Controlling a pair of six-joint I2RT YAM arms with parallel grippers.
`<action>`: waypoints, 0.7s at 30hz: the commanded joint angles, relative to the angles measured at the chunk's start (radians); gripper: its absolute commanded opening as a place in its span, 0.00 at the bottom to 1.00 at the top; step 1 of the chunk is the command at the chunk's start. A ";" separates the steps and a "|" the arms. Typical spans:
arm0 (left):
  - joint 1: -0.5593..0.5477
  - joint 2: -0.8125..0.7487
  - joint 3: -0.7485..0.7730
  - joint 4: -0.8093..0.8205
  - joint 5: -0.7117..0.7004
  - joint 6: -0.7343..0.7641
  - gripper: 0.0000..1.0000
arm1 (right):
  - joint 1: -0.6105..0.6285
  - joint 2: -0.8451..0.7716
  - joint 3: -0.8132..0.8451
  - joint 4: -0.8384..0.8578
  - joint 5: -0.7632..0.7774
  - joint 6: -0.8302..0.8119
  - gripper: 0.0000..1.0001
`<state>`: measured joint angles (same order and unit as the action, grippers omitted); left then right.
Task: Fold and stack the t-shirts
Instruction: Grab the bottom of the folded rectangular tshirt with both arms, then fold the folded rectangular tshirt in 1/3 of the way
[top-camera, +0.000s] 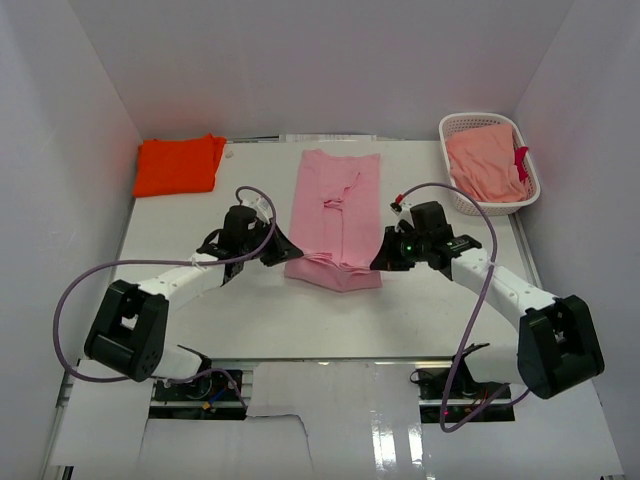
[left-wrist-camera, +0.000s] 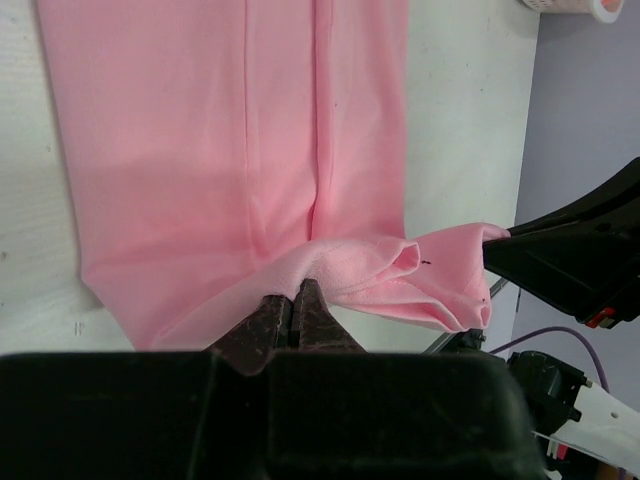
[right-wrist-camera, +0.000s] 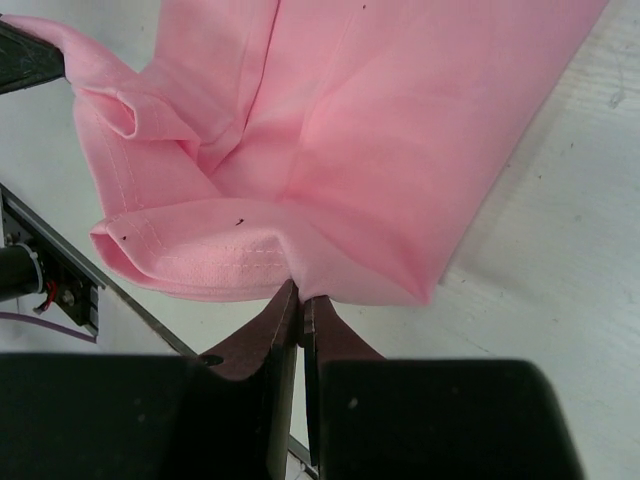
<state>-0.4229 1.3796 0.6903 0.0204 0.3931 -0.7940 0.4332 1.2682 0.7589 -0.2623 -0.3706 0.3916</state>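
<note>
Evidently caught mid-fold. Found the pink t-shirt (top-camera: 335, 200) laid as a long narrow strip just left of the basket (top-camera: 478, 120), with its near hem lifted off the table (top-camera: 190, 230). Saw the left gripper (left-wrist-camera: 297, 303) clamped tight on the hem corner farther from the basket, and the right gripper (right-wrist-camera: 301, 300) clamped tight on the corner nearer it, pinching several layers at each. Saw the hem bunched and looped between the two. Noted the orange t-shirt (top-camera: 180, 166) folded well left of the basket, beyond the pink one, and some salmon cloth (top-camera: 487, 165) inside the basket. Judged the step to be carrying the hem over toward the end level with the basket, halving the strip. Needed both grippers raised together and level, drawn slightly apart first to pull the hem taut. Needed the hem laid square on the far edge before any release, to avoid slipped, crooked layers.
</note>
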 joint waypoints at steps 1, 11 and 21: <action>0.015 0.034 0.070 0.047 0.029 0.029 0.00 | -0.014 0.045 0.080 0.014 -0.016 -0.042 0.08; 0.045 0.124 0.158 0.046 0.029 0.059 0.00 | -0.065 0.172 0.181 0.015 -0.022 -0.082 0.08; 0.062 0.183 0.210 0.046 0.021 0.078 0.00 | -0.094 0.266 0.269 0.014 -0.028 -0.103 0.08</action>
<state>-0.3672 1.5490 0.8604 0.0467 0.4080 -0.7380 0.3485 1.5192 0.9649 -0.2623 -0.3832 0.3126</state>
